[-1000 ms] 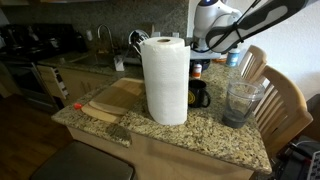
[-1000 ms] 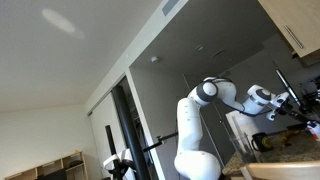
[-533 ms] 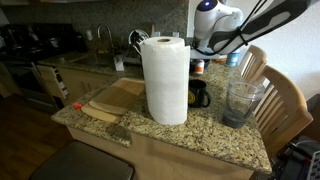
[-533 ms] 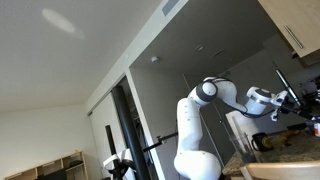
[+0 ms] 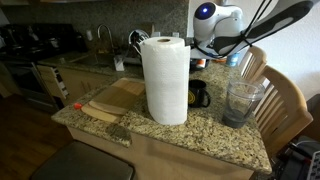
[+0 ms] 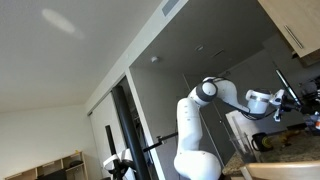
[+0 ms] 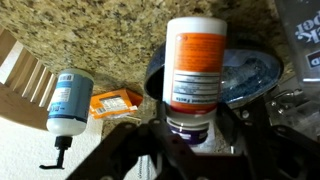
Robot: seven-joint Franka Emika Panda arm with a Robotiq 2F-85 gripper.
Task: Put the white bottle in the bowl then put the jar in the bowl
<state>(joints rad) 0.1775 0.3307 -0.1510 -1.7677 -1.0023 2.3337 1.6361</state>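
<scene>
While the jaws stay out of it, clenched on the bottle (image 7: 194, 65), the gripper (image 7: 190, 128) hangs above the counter (image 7: 110, 30). The bottle's long axis runs straight out from the fingers, down toward the granite. Right behind it in the wrist view sits a dark round rim, the bowl (image 7: 270, 90) I'd judge, though it's partly hidden, so the drop looks nearly plumb. The jar (image 5: 243, 100) stands untouched by the counter's edge, near the mug (image 5: 200, 94).

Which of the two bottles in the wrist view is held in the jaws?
The orange-label bottle, clamped between the jaws at centre; the blue-label bottle sits free on the counter, off to the side.
</scene>
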